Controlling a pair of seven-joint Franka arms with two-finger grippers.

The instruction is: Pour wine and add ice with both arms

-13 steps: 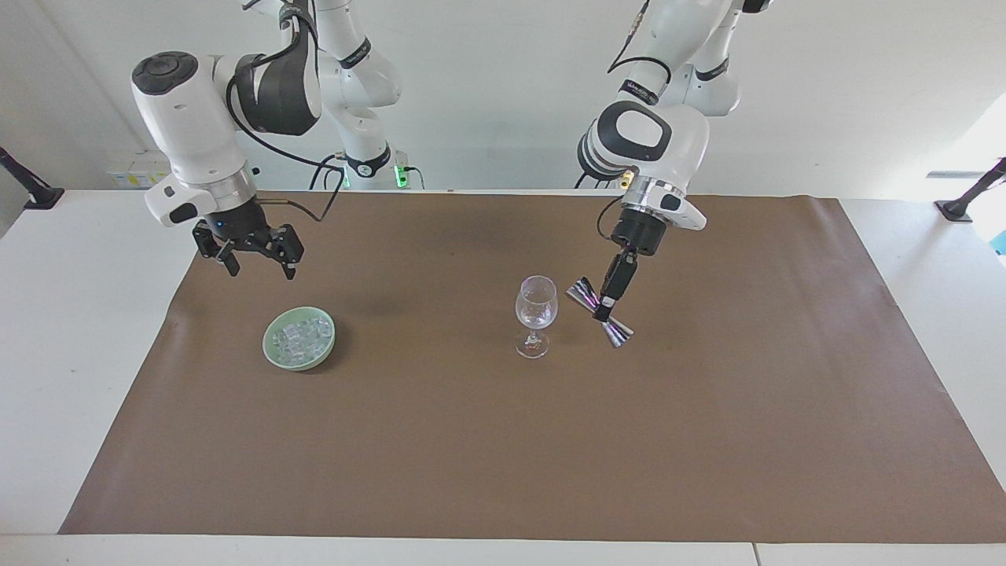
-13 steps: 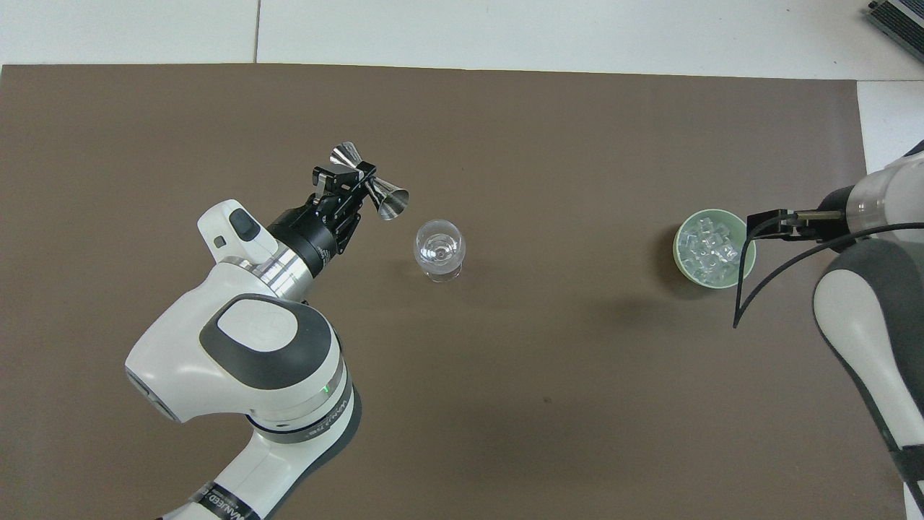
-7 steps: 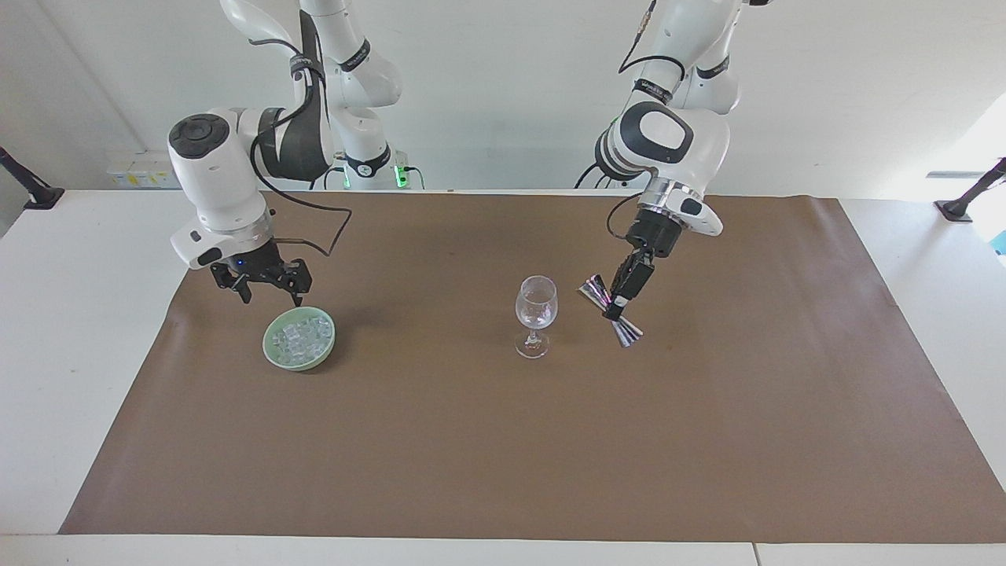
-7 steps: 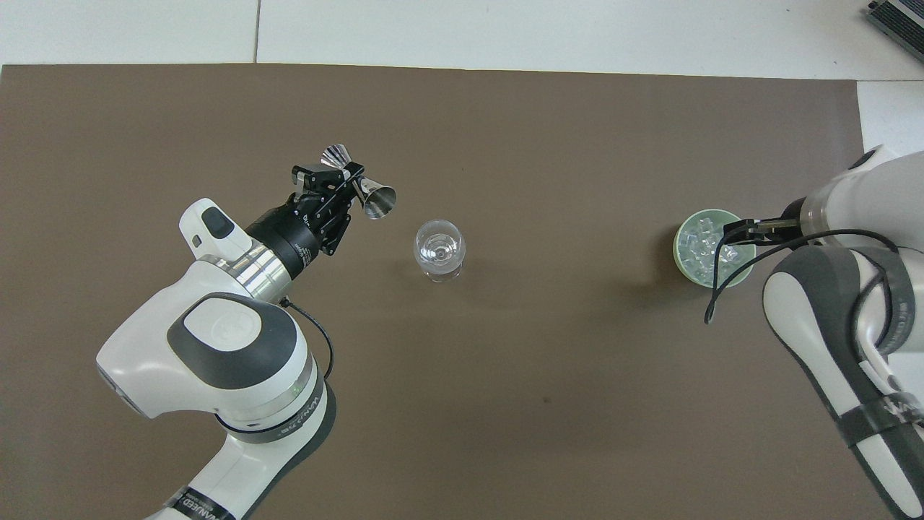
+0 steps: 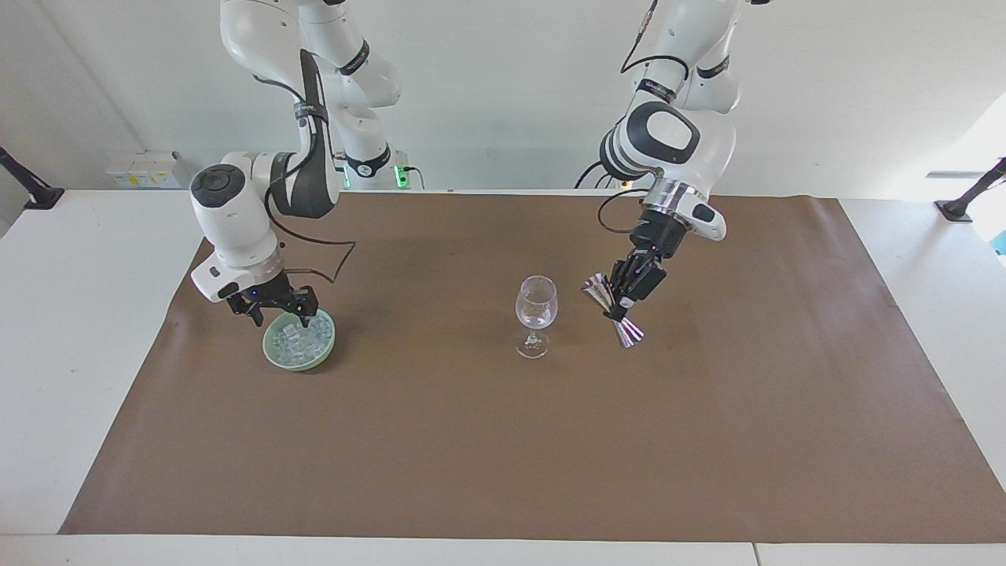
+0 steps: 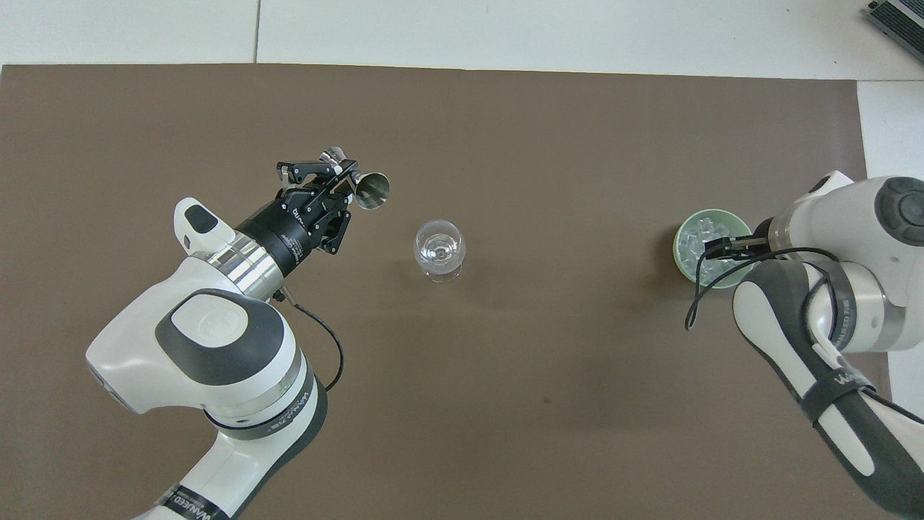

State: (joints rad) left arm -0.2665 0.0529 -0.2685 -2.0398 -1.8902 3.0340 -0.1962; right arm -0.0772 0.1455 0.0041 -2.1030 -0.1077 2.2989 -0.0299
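Observation:
A clear stemmed wine glass (image 5: 536, 313) (image 6: 439, 249) stands upright mid-mat. My left gripper (image 5: 616, 305) (image 6: 338, 185) is shut on the waist of a silver double-cone jigger (image 5: 626, 333) (image 6: 373, 191). It holds the jigger tilted over the mat beside the glass, toward the left arm's end. The ice (image 5: 305, 338) (image 6: 696, 240) fills a pale green bowl (image 5: 292, 362) (image 6: 678, 254) toward the right arm's end. My right gripper (image 5: 281, 313) (image 6: 719, 247) is open, its fingertips down at the bowl's rim just over the cubes.
A brown mat (image 5: 503, 456) (image 6: 505, 130) covers most of the white table (image 5: 86, 314). The right arm's black cable (image 6: 696, 303) loops over the mat beside the bowl. Black clamps (image 5: 31, 189) sit at the table's corners nearest the robots.
The right arm swung in and dropped its gripper down onto the ice bowl, its fingers narrowing a little. The left gripper drew the jigger slightly away from the glass.

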